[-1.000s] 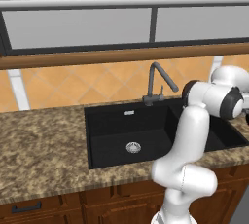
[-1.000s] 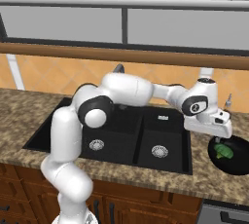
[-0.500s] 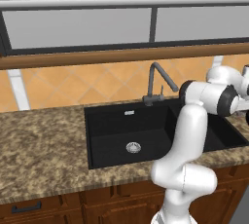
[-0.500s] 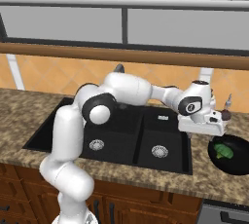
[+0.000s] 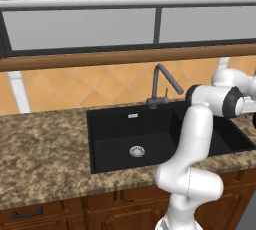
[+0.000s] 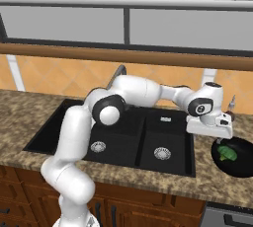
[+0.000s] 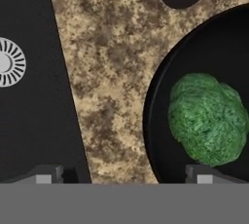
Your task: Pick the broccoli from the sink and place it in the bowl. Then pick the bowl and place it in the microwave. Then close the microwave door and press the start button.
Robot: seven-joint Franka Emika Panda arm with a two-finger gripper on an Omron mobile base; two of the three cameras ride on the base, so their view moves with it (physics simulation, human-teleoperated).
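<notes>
A simulated kitchen with a speckled brown granite tabletop [image 6: 29, 107] and a black double-basin sink [image 6: 123, 144] set into it. The white arm reaches out to the right, past the sink's right rim, and its hand [image 6: 217, 131] hangs above the tabletop between that rim and a round black bowl [image 6: 243, 164] near the tabletop's front right edge.

The broccoli [image 6: 227, 154], a small bumpy bright-green lump, lies inside the bowl. In the hand view it rests toward the middle of the bowl [image 7: 160, 121], apart from the rim, with one silver sink drain [image 7: 7, 62] off to the side.

The hand is spread wide and holds nothing (one fingertip [image 7: 44, 174] shows over the sink's edge and the other over the bowl).

The first step appears done, so the step in hand is likely picking up the bowl. That would call for lowering the spread hand over the near rim of the bowl and pinching it without tipping the broccoli out.
</notes>
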